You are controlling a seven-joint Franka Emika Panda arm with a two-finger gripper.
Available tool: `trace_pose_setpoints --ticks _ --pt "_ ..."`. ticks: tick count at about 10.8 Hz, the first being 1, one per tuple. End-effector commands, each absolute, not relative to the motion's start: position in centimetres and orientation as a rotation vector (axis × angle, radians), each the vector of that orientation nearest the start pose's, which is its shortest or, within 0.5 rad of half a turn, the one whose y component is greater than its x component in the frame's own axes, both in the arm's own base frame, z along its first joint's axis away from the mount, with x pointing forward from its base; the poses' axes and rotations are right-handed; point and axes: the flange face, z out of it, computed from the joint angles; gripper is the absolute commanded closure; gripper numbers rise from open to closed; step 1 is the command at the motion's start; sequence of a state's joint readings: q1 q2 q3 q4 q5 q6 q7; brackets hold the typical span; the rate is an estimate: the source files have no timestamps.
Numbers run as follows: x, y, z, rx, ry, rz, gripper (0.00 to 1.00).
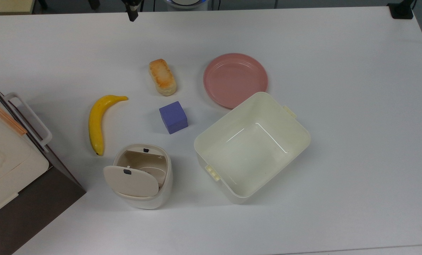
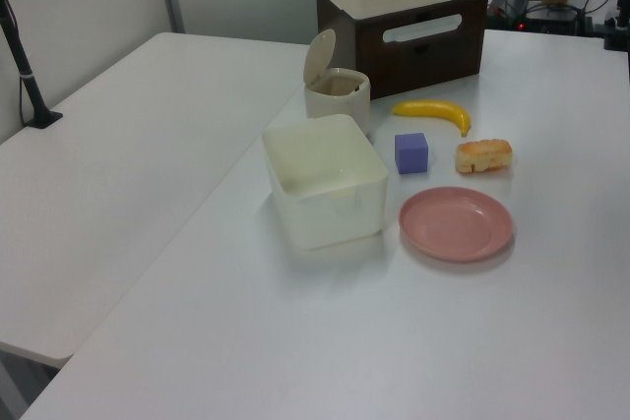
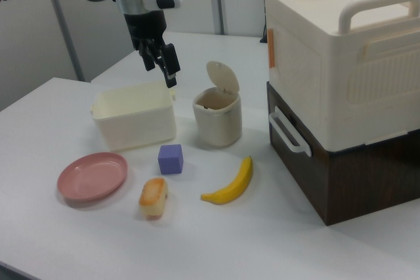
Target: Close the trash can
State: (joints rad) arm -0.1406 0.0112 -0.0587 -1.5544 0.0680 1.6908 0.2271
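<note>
Your gripper (image 3: 165, 65) hangs high over the table (image 1: 338, 53) with nothing in it. Its two fingers seem a little apart in the right view, but they are fully open.

The trash can (image 3: 217, 122) stands on the table, lower than the gripper and toward the right view's right. It is between the larger lidless tub (image 3: 134, 121) and the stacked cream and dark brown box (image 3: 341, 90). In the top view the fingers peek in at the upper edge and the can sits far below them, a little to the top view's right of them, so you must travel down that picture, over the banana (image 1: 98, 120) and the purple cube (image 1: 173, 117).

The lid (image 3: 223, 78) is raised and stands nearly upright on its hinge, at the side of the can far from the gripper in the top view. Its inner face, with the small dark button, looks toward the gripper's side. The hinge line, which is the lid's turning axis, runs across the top view from left to right. I judge that you should come from above and behind the lid's top edge, then press it forward and down over the open mouth.
</note>
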Motion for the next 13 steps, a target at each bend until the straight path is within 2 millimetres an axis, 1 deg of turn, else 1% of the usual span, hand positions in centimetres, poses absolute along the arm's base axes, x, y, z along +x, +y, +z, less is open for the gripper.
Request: trace_pose_setpoints --ticks 1,3,4,11,13 --pt "55.0 -12.5 64.3 -3.057 0.597 -0.214 0.0" --pt "55.4 -11.6 64.1 -3.104 0.559 -0.215 0.0" --pt "55.4 -11.6 64.1 -3.105 0.554 -0.215 0.0" --pt "55.5 -11.3 63.8 -3.115 0.524 -0.205 0.0" --pt "55.5 -11.4 63.6 -3.141 0.458 -0.195 0.0"
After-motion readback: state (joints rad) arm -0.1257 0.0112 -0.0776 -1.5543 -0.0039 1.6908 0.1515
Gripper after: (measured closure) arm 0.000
